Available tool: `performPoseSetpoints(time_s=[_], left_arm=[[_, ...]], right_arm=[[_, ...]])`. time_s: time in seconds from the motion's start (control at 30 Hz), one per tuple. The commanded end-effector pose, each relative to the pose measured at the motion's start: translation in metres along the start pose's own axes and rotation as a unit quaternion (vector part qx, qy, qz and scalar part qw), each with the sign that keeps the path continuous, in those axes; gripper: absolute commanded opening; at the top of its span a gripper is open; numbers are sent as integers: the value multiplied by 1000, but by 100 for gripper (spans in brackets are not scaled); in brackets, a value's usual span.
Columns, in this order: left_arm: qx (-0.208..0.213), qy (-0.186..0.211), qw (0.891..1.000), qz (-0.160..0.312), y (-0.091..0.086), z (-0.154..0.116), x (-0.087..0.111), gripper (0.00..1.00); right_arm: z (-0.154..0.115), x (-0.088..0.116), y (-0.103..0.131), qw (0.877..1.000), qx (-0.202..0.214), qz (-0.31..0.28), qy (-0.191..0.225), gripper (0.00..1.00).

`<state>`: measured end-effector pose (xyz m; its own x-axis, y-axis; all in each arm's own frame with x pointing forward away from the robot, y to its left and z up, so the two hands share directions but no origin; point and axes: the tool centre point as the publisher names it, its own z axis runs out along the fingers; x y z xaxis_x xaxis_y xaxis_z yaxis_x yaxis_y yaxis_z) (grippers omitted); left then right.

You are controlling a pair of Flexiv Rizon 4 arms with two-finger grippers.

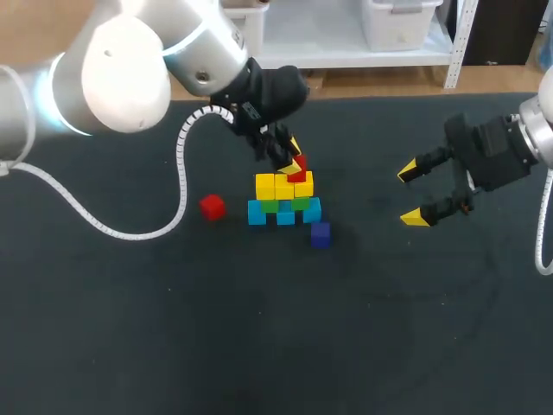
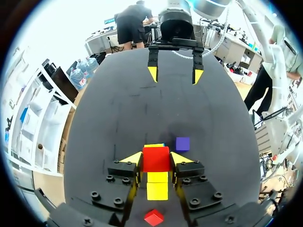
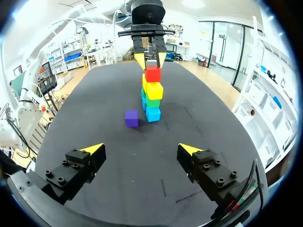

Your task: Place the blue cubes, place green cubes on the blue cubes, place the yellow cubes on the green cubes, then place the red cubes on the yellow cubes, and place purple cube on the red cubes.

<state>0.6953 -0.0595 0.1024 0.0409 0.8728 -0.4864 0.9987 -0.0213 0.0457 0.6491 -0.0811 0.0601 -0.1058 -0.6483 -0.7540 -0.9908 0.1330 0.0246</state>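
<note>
Clamps a red cube [image 3: 152, 74] in the left gripper [image 3: 150, 59], seemingly seating it on the yellow cubes' [image 1: 283, 184] right end. Holds the right gripper [image 1: 413, 194] spread open well to the right, out of the way. Leaves the purple cube [image 1: 320, 234] nearby for last.

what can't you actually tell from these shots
- Head view: left fingers cover part of the held red cube; whether it rests on the yellow cubes is unclear.
- Right wrist view: stack seen end-on, so cubes per layer are hidden.
- Right wrist view: loose red cube hidden behind the stack.
</note>
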Motion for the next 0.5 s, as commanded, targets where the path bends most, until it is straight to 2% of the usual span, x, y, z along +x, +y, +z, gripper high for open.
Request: performPoseSetpoints(time_s=[0.03,0.5], left_arm=[[0,0,1000,0,0,0,1,0],[8,-1,1000,-1,1,4,2,0]], right_arm=[[1,0,-1,1000,0,-1,-1,100],[1,0,-1,1000,0,-1,-1,100]])
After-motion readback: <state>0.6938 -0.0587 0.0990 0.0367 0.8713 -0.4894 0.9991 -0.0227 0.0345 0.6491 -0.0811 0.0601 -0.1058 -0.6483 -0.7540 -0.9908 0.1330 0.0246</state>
